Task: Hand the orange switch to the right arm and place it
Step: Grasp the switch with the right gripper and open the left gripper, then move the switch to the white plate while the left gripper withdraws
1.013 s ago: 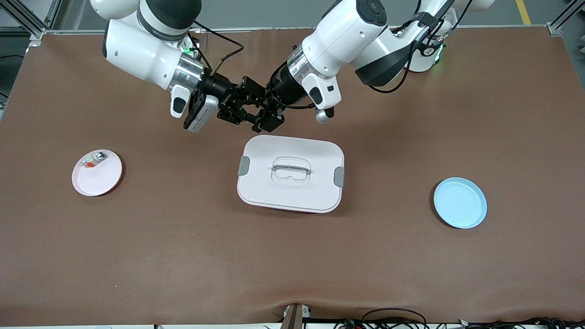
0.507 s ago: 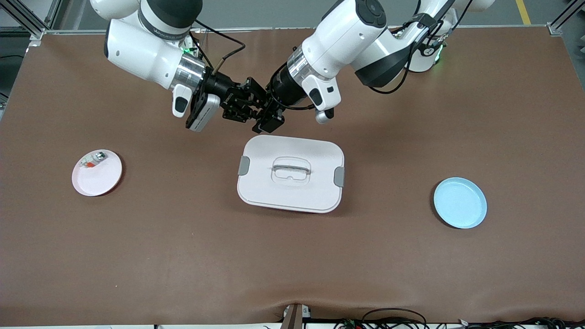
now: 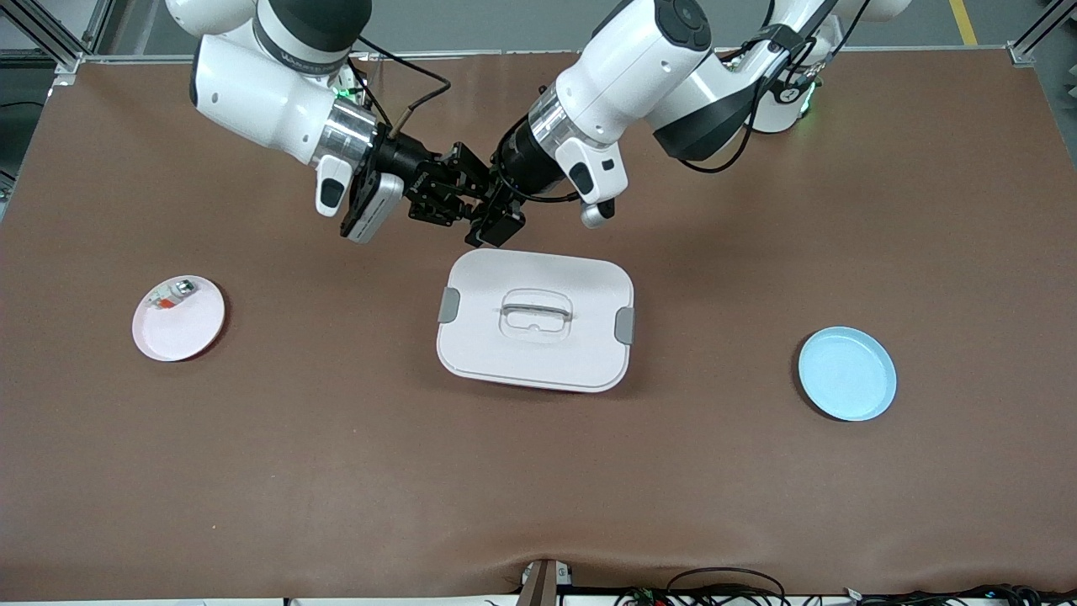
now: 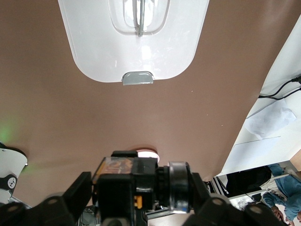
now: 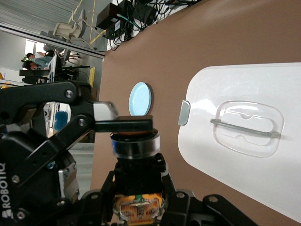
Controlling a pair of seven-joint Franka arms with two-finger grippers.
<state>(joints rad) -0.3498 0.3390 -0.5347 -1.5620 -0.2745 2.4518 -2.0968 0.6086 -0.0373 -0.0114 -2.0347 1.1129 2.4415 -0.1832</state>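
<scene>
The orange switch (image 4: 146, 174) is a stubby black part with an orange end and a metal ring. It is held in the air by my right gripper, over the bare table beside the white box. My left gripper (image 3: 492, 217) is opening and letting go of it. My right gripper (image 3: 437, 198) is shut across the switch's black body (image 5: 136, 143), and its fingers (image 5: 110, 186) hug both sides. In the front view the switch is hidden among the fingers.
A white lidded box (image 3: 535, 320) with a clear handle lies mid-table, nearer the front camera than the grippers. A pink plate (image 3: 189, 332) with a whitish clear part (image 3: 172, 295) sits toward the right arm's end. A blue plate (image 3: 847, 374) sits toward the left arm's end.
My right gripper has closed around the switch. My left gripper has stayed almost still.
</scene>
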